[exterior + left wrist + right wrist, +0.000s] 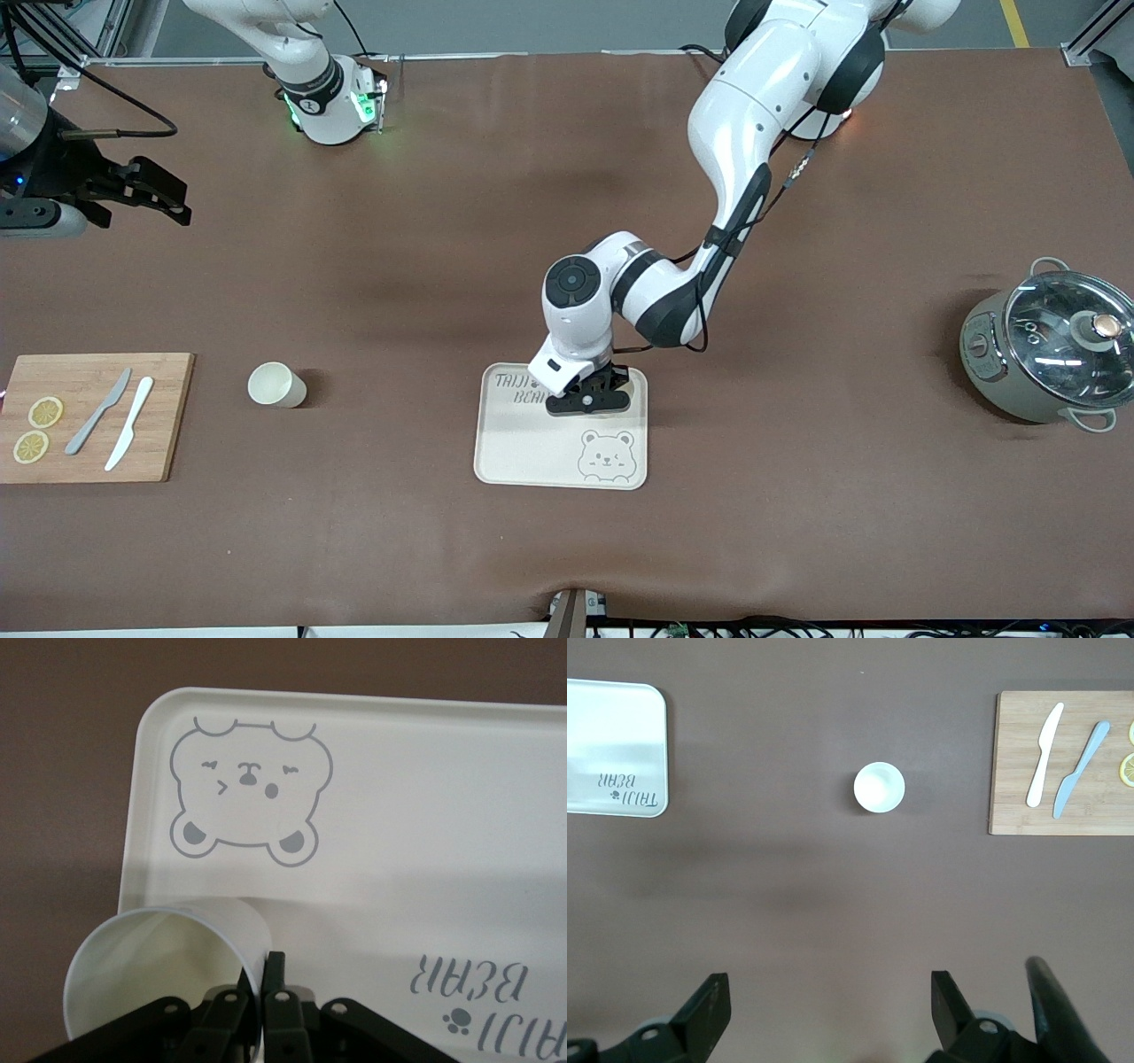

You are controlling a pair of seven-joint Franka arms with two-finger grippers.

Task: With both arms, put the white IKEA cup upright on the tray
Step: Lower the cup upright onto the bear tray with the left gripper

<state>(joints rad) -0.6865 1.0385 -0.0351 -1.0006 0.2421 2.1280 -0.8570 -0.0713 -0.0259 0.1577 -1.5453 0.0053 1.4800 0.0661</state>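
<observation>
— Between my left gripper's [264, 969] shut fingers sits the wall of a round white cup [168, 966], low over the flat cream bear-printed tray [425, 815].
— Risk?
— With only a rim pinch, it may topple on release. My right gripper [828, 1014], spread wide, waits over the brown table [833, 904].

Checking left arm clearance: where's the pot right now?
In the front view the lidded pot stands at the left arm's end of the table, well apart from the tray, its nearest neighbour.
</observation>
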